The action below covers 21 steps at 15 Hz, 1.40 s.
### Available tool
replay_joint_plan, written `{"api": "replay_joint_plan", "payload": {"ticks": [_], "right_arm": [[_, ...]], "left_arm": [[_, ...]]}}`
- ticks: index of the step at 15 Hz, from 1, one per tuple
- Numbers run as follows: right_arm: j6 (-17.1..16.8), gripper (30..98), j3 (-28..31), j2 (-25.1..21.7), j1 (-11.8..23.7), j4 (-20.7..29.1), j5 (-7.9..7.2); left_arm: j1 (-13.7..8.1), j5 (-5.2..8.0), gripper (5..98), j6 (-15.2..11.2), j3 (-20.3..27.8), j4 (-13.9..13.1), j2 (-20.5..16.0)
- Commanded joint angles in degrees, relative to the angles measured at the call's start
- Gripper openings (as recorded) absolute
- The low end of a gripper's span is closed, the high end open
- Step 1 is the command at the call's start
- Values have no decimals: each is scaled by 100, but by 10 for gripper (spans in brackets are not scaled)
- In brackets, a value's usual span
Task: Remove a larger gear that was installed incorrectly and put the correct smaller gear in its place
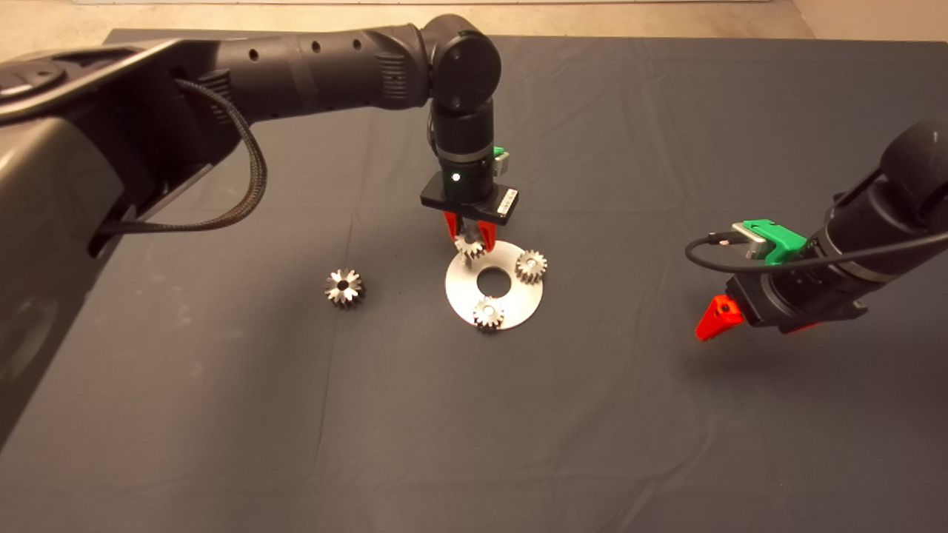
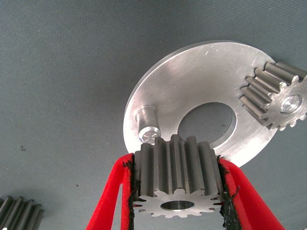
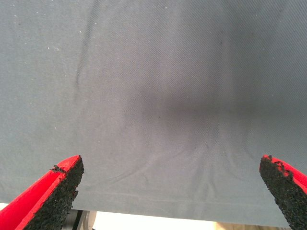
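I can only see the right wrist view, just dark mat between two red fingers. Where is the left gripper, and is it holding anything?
Observer: The left gripper is over the round metal plate, shut on the smaller gear.
Operator: Is that gear on its pin yet?
Observer: No. In the left wrist view the pin stands bare beside the held gear.
Operator: And the larger gear?
Observer: The larger gear lies on the mat, apart from the plate, on the left arm's side.
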Motion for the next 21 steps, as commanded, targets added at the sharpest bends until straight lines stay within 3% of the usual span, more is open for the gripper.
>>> {"api": "replay_joint_plan", "payload": {"ticks": [1, 7, 10, 21], "right_arm": [[63, 971, 91, -14, 89, 195, 11], [63, 971, 91, -14, 89, 195, 11], [54, 971, 99, 10, 81, 186, 11], [46, 971, 99, 74, 28, 168, 29]], "left_arm": [[-1, 0, 322, -58, 5, 55, 2], [310, -9, 322, -67, -102, 363, 2], [302, -9, 322, -58, -206, 514, 2], [231, 17, 322, -58, -450, 558, 2]]}}
